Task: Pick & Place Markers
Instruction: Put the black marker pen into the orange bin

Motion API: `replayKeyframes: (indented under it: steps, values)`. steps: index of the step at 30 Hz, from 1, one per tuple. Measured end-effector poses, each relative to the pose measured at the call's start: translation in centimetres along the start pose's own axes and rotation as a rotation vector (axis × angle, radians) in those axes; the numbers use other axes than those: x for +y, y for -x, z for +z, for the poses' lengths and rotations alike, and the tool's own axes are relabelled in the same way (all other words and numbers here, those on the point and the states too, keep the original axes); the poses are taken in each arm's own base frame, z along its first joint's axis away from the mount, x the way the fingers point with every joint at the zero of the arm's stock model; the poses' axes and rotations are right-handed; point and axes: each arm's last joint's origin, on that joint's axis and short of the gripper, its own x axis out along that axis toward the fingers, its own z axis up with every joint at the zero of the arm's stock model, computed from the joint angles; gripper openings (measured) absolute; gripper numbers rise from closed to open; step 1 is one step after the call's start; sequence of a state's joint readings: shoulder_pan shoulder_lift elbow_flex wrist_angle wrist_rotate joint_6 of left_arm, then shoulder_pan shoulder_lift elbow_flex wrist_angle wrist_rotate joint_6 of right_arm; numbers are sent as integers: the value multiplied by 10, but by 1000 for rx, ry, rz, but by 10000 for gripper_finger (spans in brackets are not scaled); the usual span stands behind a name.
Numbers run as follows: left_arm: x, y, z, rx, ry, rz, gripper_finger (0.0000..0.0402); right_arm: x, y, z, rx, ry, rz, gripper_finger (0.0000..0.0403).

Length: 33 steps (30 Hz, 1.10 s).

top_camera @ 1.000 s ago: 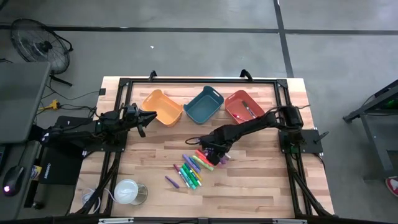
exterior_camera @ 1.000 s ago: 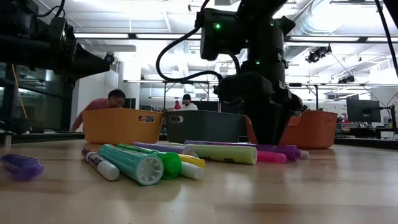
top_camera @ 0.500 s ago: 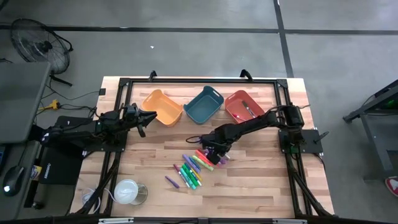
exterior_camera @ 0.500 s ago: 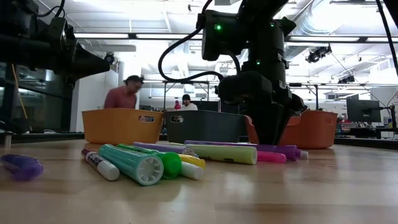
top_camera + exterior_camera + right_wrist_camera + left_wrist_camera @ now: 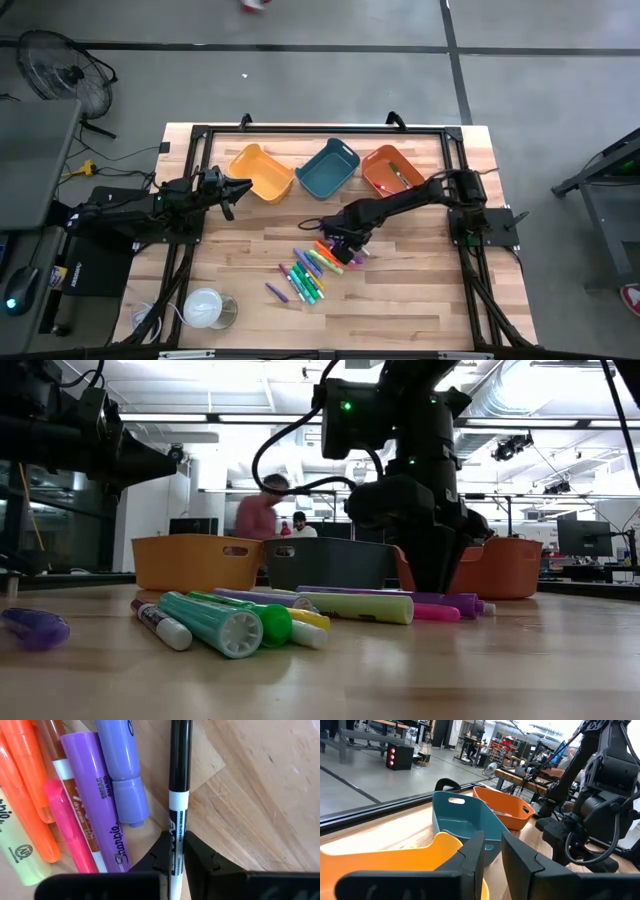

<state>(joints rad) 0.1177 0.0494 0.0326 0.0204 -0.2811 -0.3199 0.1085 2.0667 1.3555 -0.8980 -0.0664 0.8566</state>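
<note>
Several bright markers point(image 5: 308, 272) lie in a loose pile on the wooden table point(image 5: 420, 300), near its middle. My right gripper point(image 5: 342, 244) stands over the pile's far right end, pointing down, shut on a black-capped white marker point(image 5: 179, 765). That marker lies beside purple, pink and orange markers point(image 5: 95, 805). At the table's left side my left gripper point(image 5: 240, 187) waits level next to the yellow bin point(image 5: 262, 172). Its fingers point(image 5: 492, 857) stand a narrow gap apart with nothing between them. My right gripper pinches the marker's white barrel point(image 5: 176, 827), a little below the black cap, between its two fingers. The fingers come from above, pointing down, and lie across the marker. The marker lies flat on the table at the edge of the pile.
Three bins stand in a row at the back: yellow, teal point(image 5: 328, 168) and orange point(image 5: 388, 172), which holds a few thin things. A white cup-like thing point(image 5: 205, 308) sits at the near left. One purple marker point(image 5: 274, 291) lies apart from the pile.
Both arms have kept still. In the room behind the table a person has walked across toward the right of the low view.
</note>
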Motion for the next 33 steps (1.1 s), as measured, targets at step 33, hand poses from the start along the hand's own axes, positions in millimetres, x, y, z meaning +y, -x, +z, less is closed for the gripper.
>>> replayKeyframes:
  steps: [33]
  values:
    - [0,0,0,0,0,0,62,-57,159,6,-223,-72,-73,15]
